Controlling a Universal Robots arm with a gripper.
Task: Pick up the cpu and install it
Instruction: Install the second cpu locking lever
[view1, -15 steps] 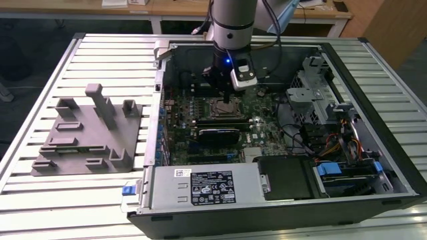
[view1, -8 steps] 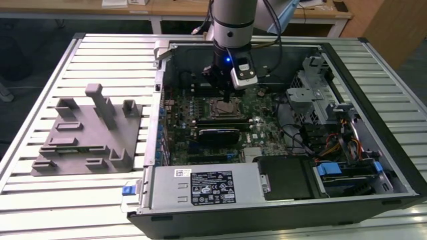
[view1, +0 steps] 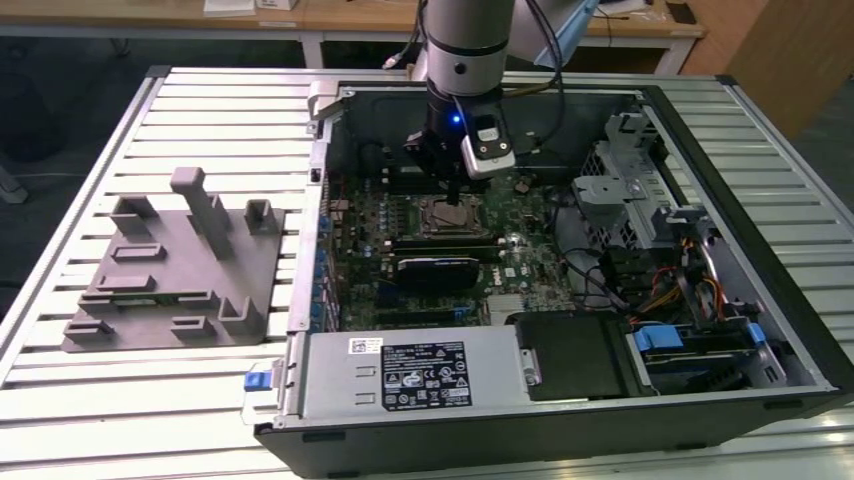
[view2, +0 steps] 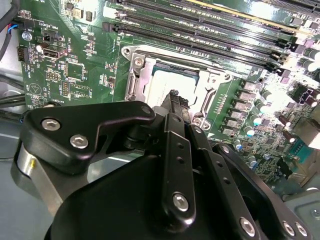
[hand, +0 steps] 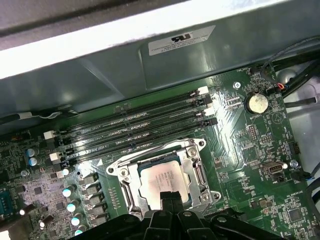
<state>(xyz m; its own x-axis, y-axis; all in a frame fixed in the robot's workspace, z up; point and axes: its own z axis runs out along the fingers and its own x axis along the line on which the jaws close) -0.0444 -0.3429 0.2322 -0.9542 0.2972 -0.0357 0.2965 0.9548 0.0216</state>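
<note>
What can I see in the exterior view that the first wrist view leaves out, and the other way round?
Exterior view alone: the grey plastic fixture with upright posts on the slatted table at that view's left, the whole open black computer case, and the arm above it. First wrist view alone: the round silver coin battery and the white-tipped black memory slots. Both share the green motherboard, the silvery square cpu in its metal socket frame, and the black gripper just over it.

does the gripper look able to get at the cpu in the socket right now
Probably yes. The gripper hangs right over the cpu, which lies in the open socket frame on the motherboard. Nothing lies over the chip's metal top, and the fingertips look closed together just above it.
</note>
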